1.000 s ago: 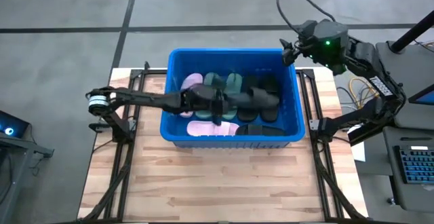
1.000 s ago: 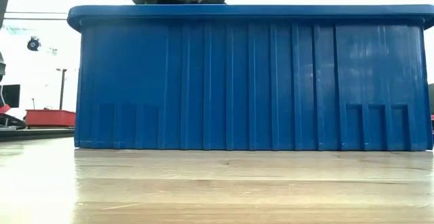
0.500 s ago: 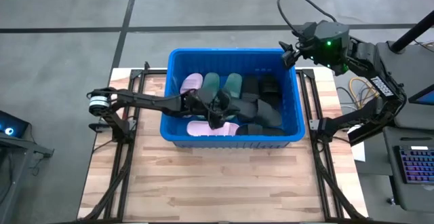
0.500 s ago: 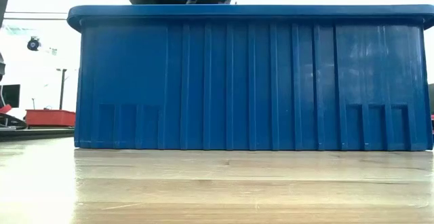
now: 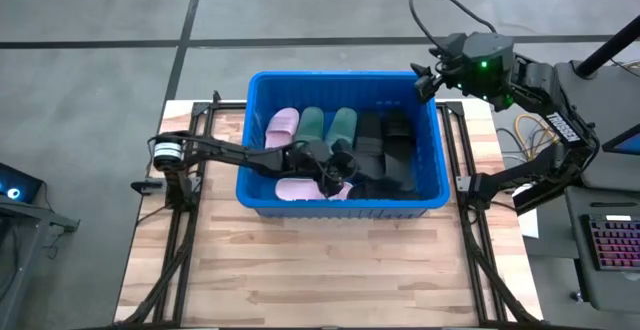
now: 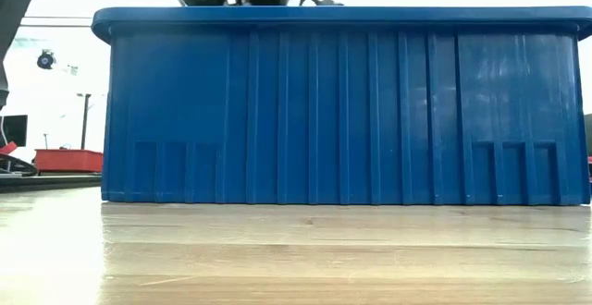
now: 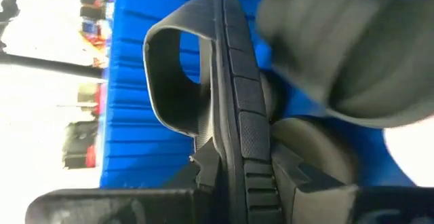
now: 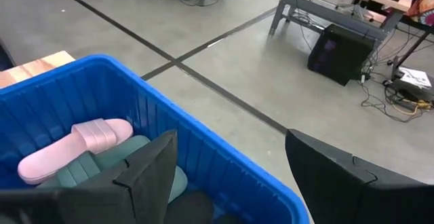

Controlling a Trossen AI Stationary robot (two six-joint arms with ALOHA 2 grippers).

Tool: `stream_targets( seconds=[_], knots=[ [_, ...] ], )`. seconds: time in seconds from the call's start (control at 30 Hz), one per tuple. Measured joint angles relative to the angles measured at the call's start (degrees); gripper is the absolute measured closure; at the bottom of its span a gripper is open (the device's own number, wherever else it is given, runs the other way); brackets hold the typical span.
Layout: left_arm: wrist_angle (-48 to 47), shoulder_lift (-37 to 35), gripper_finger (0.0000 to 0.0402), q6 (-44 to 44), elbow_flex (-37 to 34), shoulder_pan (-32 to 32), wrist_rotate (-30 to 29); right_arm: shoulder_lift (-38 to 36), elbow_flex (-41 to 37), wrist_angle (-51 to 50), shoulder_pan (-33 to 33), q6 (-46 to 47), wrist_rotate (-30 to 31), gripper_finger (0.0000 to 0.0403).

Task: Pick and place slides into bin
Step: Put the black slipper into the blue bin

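The blue bin (image 5: 262, 80) stands at the table's far middle. Inside lie pink slides (image 5: 282, 125), green slides (image 5: 343, 125) and black slides (image 5: 397, 135); another pink slide (image 5: 308, 186) lies by the near wall. My left gripper (image 5: 336, 166) reaches in from the left, low in the bin, shut on a black slide (image 7: 227, 68) held roughly flat. My right gripper (image 5: 425, 75) hovers open above the bin's far right corner with nothing between its fingers. In the low view the bin's wall (image 6: 342, 111) hides everything inside. My left gripper pinches the black slide's sole (image 7: 234, 149) between its two fingers (image 7: 203, 173), one on the treaded bottom and one on the footbed side. The fingers come in roughly level from the table's left, along the sole. The slide is held roughly flat, its strap (image 7: 163, 68) facing up.
The bin's rim (image 8: 224, 153) lies just below my right gripper (image 8: 230, 146). Black rails (image 5: 180, 240) run along the table's left and right sides. Bare wooden tabletop (image 5: 330, 270) stretches in front of the bin.
My left gripper has sunk deeper into the bin and moved toward the table's near edge, rolling its wrist. The black slide went with it, turned to lie roughly flat, sole down.
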Motion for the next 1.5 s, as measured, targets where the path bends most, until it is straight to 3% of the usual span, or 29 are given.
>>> stream_targets(
  seconds=[0.3,0.7,0.87,1.03,1.37,1.5],
  knots=[
    [1.1,1.8,0.0355,-0.3,3.1,-1.9,0.2,0.0,0.0,-0.9,0.0,0.0,-1.3,0.0142],
    [0.4,3.7,0.0353,-6.4,3.3,-3.6,-0.1,0.0,0.0,-1.7,0.0,-0.4,-1.6,0.0141],
    [-2.5,4.3,0.0348,-12.8,3.3,-3.7,1.5,0.0,0.0,-2.5,0.0,-1.2,-4.1,0.0141],
    [-1.7,4.1,0.0306,-14.7,3.3,-3.7,5.9,0.0,0.0,-3.3,0.0,-1.7,-4.2,0.0145],
    [-1.7,3.9,0.0182,-15.1,3.4,-3.8,6.5,0.0,0.0,-3.4,0.0,-3.1,-4.2,0.0145],
    [-3.3,3.9,0.0164,-15.1,3.5,-3.6,8.1,0.0,0.0,-3.6,0.0,-3.1,-4.1,0.0147]
  ],
)
